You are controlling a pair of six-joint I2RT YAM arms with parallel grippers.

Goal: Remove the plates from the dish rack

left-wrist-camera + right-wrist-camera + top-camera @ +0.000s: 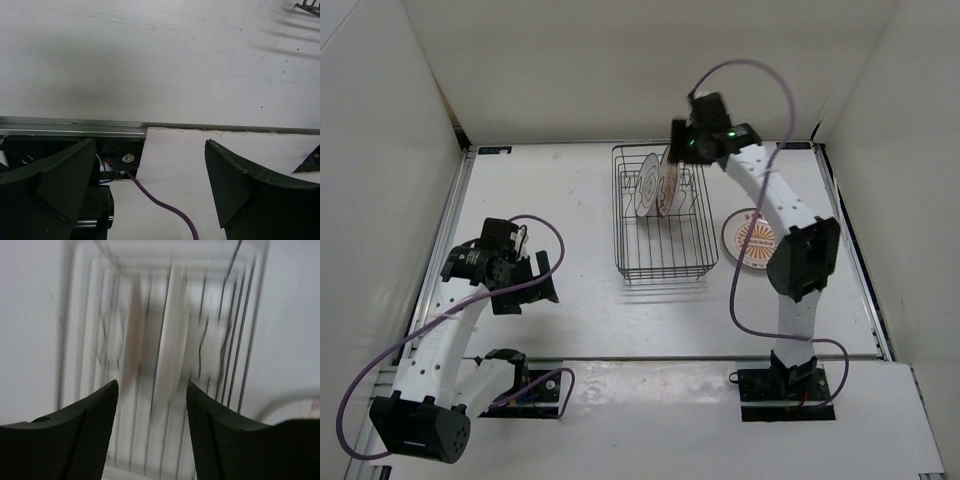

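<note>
The dark wire dish rack [665, 258] stands mid-table. Two plates stand upright in its far half: one with grey marks [646, 190] and one with an orange centre [667, 187]. A third plate with an orange sunburst [750, 240] lies flat on the table right of the rack. My right gripper [677, 140] hovers open above the standing plates; in its wrist view [152, 387] both plates show edge-on and blurred, the right one [170, 360] between my fingers' line, the other [132, 347] to its left. My left gripper [542, 277] is open and empty, left of the rack.
White walls enclose the table on three sides. A metal rail [75, 125] runs along the near edge. A purple cable [160, 202] lies under the left gripper. The rack's corner [307, 7] shows at the top right of the left wrist view.
</note>
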